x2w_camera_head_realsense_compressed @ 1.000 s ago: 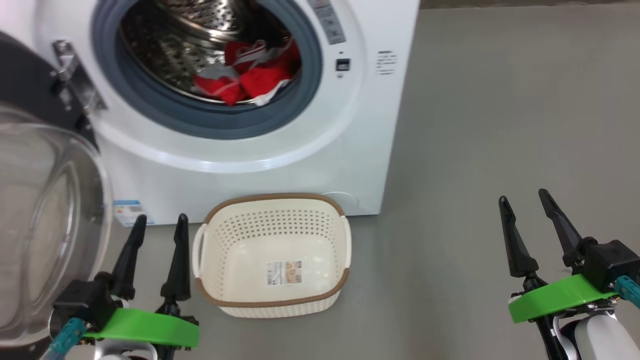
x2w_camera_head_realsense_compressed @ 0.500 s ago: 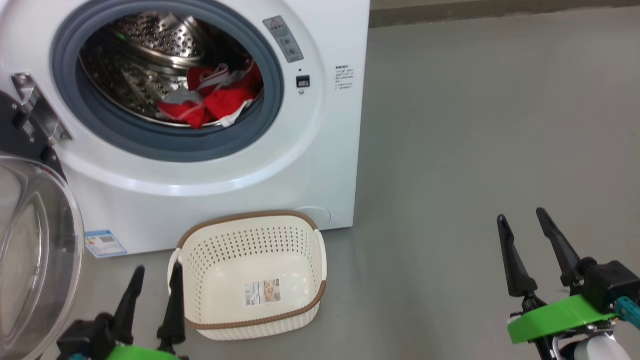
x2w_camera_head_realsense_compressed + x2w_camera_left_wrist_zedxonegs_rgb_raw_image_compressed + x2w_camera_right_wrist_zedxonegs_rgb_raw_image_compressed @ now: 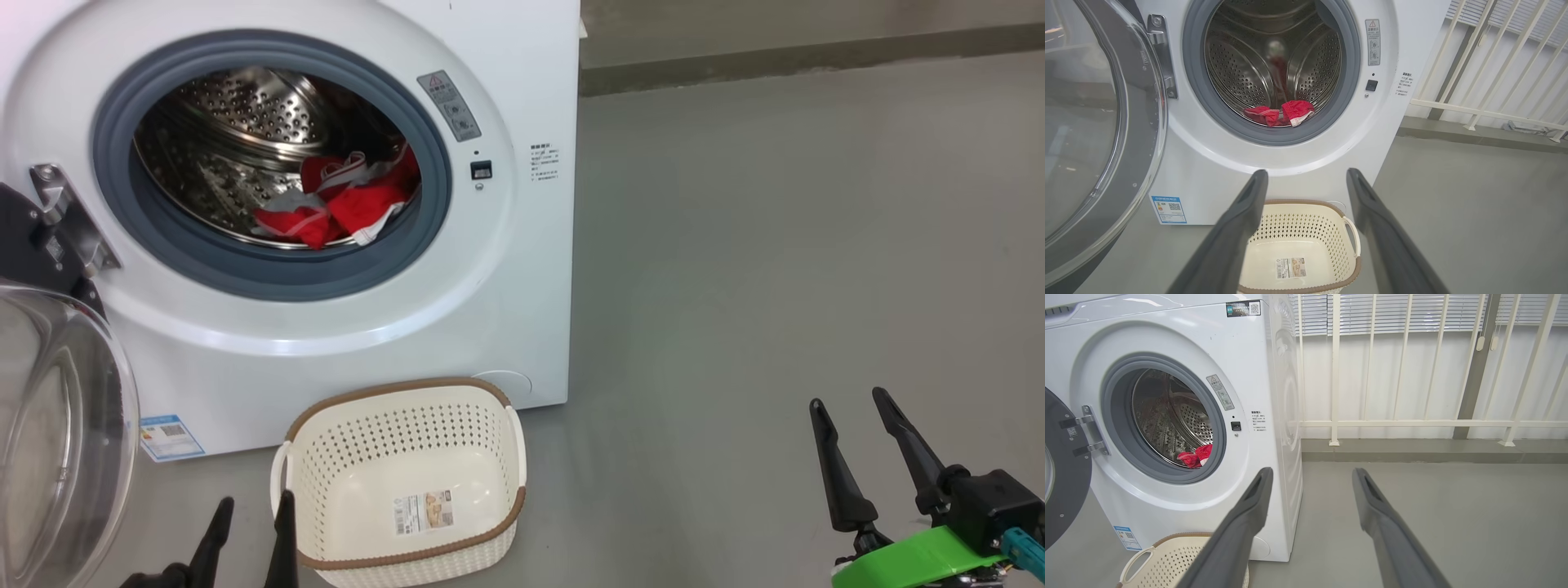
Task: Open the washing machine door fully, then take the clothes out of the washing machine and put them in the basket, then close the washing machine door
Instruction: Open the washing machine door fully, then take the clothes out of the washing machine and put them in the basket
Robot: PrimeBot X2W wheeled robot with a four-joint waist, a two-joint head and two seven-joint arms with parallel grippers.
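Note:
The white washing machine [image 3: 506,269] [image 3: 1200,171] [image 3: 1249,367] stands with its door [image 3: 49,441] [image 3: 1090,134] [image 3: 1061,486] swung open to the left on its hinge. Red clothes [image 3: 343,208] [image 3: 1282,114] [image 3: 1195,456] with white trim lie at the bottom of the steel drum. The cream basket [image 3: 326,465] [image 3: 1347,228] [image 3: 1167,555] sits empty on the floor before the machine. My left gripper [image 3: 249,510] [image 3: 1306,175] is open just left of the basket, holding nothing. My right gripper [image 3: 849,404] [image 3: 1310,473] is open over bare floor to the right.
Grey floor [image 3: 775,245] spreads to the right of the machine. A white railing [image 3: 1412,375] with blinds behind it and a low kerb run along the back wall. A blue label [image 3: 170,437] sits low on the machine's front.
The head camera has tilted up and shifted, so machine, basket and both grippers sit lower in the picture. Both grippers stay open; clothes and basket have not moved.

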